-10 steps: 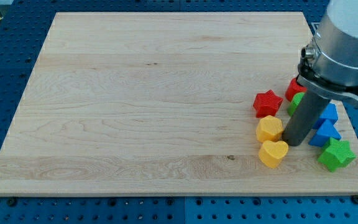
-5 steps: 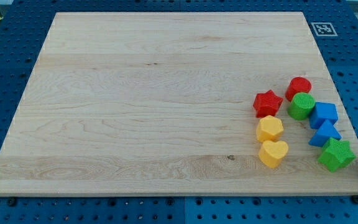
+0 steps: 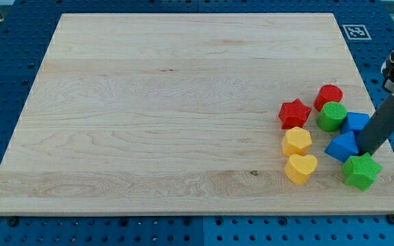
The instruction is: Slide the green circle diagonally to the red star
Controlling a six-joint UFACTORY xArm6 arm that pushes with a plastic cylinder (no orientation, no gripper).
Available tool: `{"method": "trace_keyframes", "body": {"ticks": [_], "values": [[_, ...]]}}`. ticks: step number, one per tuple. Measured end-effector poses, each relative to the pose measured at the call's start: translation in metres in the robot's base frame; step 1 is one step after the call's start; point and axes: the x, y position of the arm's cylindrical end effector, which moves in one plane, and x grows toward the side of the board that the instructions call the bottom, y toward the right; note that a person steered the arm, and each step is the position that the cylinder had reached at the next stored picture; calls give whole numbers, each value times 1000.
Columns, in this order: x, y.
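Observation:
The green circle (image 3: 332,116) lies at the board's right side, just right of the red star (image 3: 294,113) with a small gap between them, and just below a red circle (image 3: 329,96). My tip (image 3: 369,150) rests at the view's right, below and right of the green circle. It touches a blue triangle (image 3: 342,146) on its left and sits just above a green star (image 3: 361,170). A blue block (image 3: 355,122) lies partly behind the rod.
A yellow hexagon (image 3: 297,141) and a yellow heart (image 3: 301,168) lie below the red star. The wooden board (image 3: 169,109) ends close to the right of the cluster. A tag marker (image 3: 354,31) sits off the board's top right corner.
The rod left the view from beside the yellow blocks, then came back at the right. The blue triangle and green star have shifted left.

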Motion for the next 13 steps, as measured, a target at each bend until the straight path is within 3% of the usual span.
{"method": "trace_keyframes", "body": {"ticks": [2,3,5,8,11,13], "values": [[-2,51],[-33,50],[-45,46],[-45,-27],[-73,-93],[-105,-96]]}}
